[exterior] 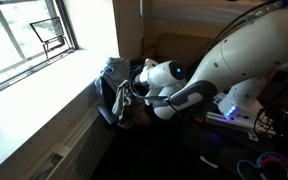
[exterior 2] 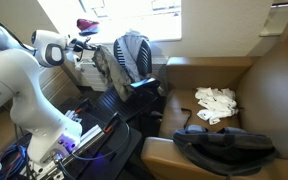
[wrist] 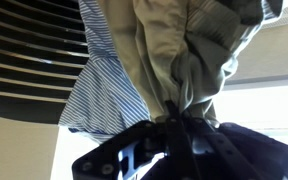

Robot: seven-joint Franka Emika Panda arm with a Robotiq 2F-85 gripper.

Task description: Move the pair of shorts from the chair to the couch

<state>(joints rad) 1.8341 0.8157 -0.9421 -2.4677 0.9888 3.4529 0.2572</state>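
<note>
Wrist view, close on the chair (wrist: 24, 55): the jaws rise from the bottom edge and close on a gathered fold of the khaki shorts (wrist: 174, 60), the cloth bunching to a tight pinch where the two fingers meet. The shorts hang against the chair's back, beside a blue-striped shirt (wrist: 99, 95) draped over the same back, with the chair's dark slats showing past the shirt. Only this camera shows the pinch; in the first exterior view the jaws are hidden behind the arm and the clothing and how far they are open cannot be read.

In an exterior view, the white robot arm (exterior: 244, 55) reaches to the chair (exterior: 106, 108), which stands just beside a sunlit window ledge (exterior: 44, 100) under a window (exterior: 24, 35). The pile of garments (exterior: 114, 72) on the chair appears here only as a grey bundle, and the couch shows only dimly behind.

In an exterior view from the opposite side, the arm (exterior 2: 9, 75) comes at the chair (exterior 2: 144, 86) from the side away from the couch (exterior 2: 274, 90). The shorts (exterior 2: 134, 50) hang from the jaws beside the chair's back. The brown couch stands just beside the chair and carries a crumpled white cloth (exterior 2: 216, 100) and, farther from the chair, a dark bag (exterior 2: 224, 148). The shorts are at the chair, not yet on the couch.
</note>
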